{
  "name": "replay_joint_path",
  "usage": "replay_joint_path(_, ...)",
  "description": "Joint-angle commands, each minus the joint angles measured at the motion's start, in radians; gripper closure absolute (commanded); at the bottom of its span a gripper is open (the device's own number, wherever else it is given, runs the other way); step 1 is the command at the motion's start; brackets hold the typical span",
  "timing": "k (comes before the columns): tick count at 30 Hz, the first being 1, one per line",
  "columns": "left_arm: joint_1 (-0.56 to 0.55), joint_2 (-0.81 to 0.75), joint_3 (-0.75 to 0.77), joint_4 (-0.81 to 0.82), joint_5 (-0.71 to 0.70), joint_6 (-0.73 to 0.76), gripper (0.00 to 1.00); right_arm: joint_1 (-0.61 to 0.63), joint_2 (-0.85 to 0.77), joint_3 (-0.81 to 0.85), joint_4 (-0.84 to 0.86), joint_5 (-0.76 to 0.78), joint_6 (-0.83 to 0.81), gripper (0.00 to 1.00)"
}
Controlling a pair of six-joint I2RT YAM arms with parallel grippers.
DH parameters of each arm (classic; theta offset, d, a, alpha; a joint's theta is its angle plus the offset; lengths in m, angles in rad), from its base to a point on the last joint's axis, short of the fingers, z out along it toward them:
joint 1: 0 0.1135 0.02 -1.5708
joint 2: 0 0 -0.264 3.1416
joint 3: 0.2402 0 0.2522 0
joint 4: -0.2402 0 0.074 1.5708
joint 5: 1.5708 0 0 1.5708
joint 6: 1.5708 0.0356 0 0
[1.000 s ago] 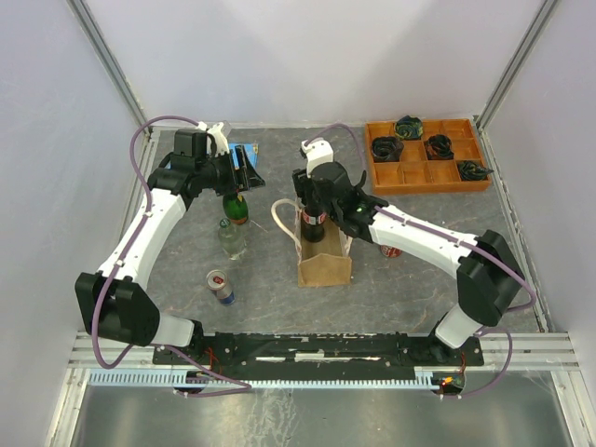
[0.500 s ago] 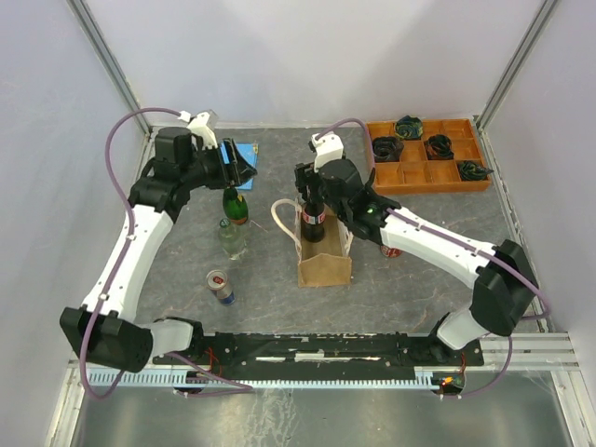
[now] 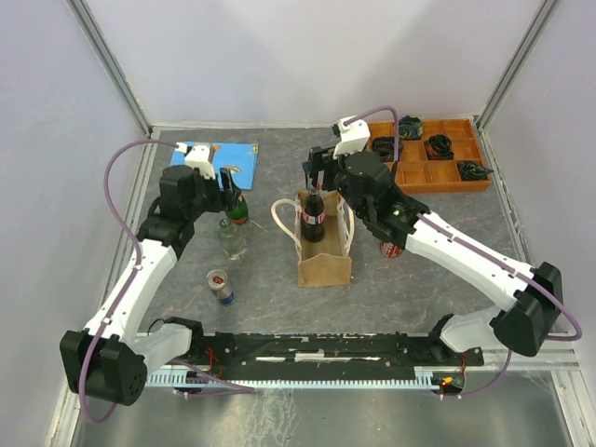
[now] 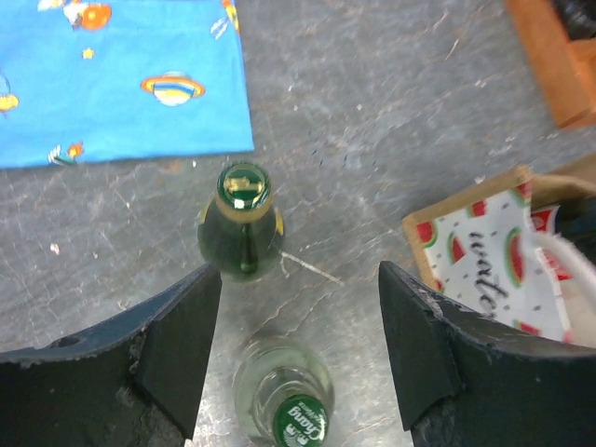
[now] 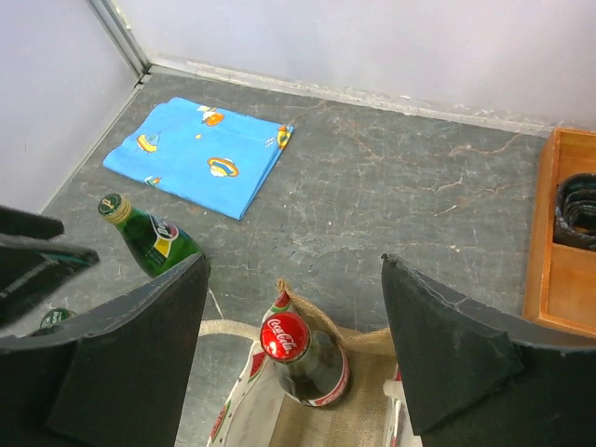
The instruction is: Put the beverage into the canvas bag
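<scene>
Well, the Coca-Cola bottle (image 3: 314,220) is standing upright inside the canvas bag (image 3: 325,265), at the bag's far end, red cap poking above the rim, right in the middle of the tabletop. The right gripper (image 5: 293,268) hangs directly over that cap, jaws wide apart and touching nothing, so by my read the drop is made and only the retreat is left. Towards the left edge the left gripper (image 4: 298,275) hovers with its jaws apart too, empty, looking down on a green glass bottle (image 4: 242,228) and, just nearer, a clear bottle with a green cap (image 4: 287,405). An energy drink can (image 3: 221,285) sits closer to the near edge. Blue printed cloth (image 3: 216,152) in the far left corner, orange compartment tray (image 3: 436,175) in the far right. How does this bottle handle? It looks full, so heavy for its size, rigid and smooth-walled, likely slippery, and the neck just below the cap is the place to pinch. The bag is soft fabric and could slump or tip if the bottle gets nudged, so a straight lift away looks safest
</scene>
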Motion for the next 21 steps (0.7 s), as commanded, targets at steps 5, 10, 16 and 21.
replay_joint_path(5, 0.004, -0.037, -0.188, 0.402, -0.067, 0.098, 0.24, 0.006, -0.071, 0.014, -0.026, 0.059, 0.021, 0.17)
replay_joint_path(10, 0.003, 0.012, -0.241, 0.513, -0.088, 0.103, 0.24, 0.006, -0.080, 0.005, -0.032, 0.070, 0.034, 0.17)
replay_joint_path(16, 0.003, 0.094, -0.270, 0.612, -0.110, 0.113, 0.24, 0.007, -0.083, 0.011, -0.047, 0.080, 0.033, 0.17)
replay_joint_path(21, 0.002, 0.141, -0.284, 0.669, -0.110, 0.116, 0.25, 0.006, -0.088, 0.014, -0.060, 0.093, 0.032, 0.17)
